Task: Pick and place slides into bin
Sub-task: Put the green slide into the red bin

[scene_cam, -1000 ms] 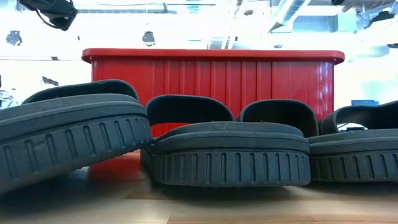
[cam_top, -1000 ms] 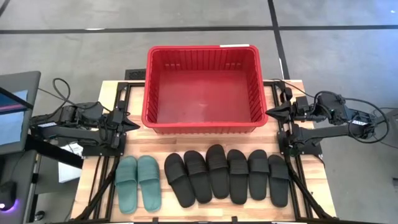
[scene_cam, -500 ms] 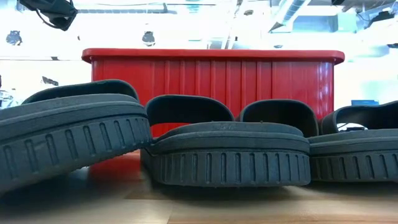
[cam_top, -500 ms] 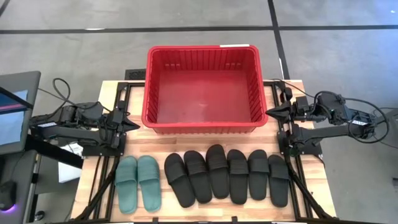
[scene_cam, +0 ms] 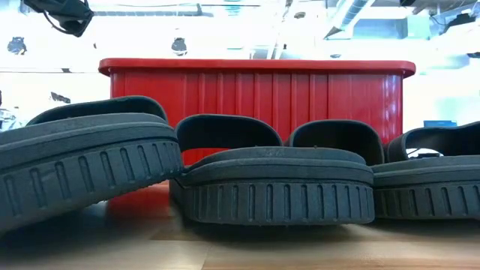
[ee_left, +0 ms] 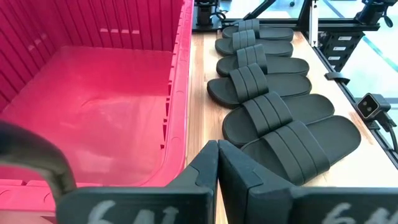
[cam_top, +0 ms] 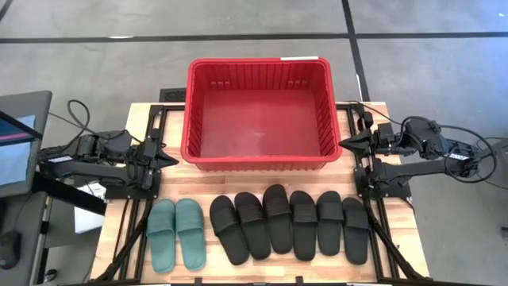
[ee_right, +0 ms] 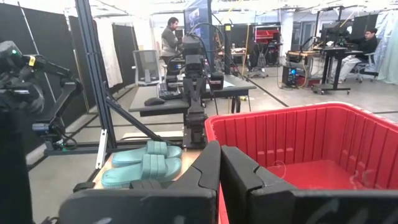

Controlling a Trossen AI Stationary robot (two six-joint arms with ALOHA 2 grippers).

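The red bin (cam_top: 259,111) stands on the table's far half, nothing inside it. Along the near edge the slides lie in a row, soles down: a sage-green pair (cam_top: 176,234) at the left and several black ones (cam_top: 290,226) to their right. My left gripper (cam_top: 169,160) waits shut beside the bin's left wall, clear of it. My right gripper (cam_top: 346,143) waits shut by the bin's right wall. In the left wrist view the shut fingers (ee_left: 217,155) point along the row of black slides (ee_left: 267,112); the right wrist view shows the green pair (ee_right: 143,163) beyond the shut fingers (ee_right: 221,155).
Black frame rails (cam_top: 135,230) run along both table sides by the arm bases. A monitor (cam_top: 20,139) stands off the left edge. In the low view black slide soles (scene_cam: 274,191) fill the foreground before the bin wall (scene_cam: 255,97). People sit at desks in the room beyond (ee_right: 367,50).
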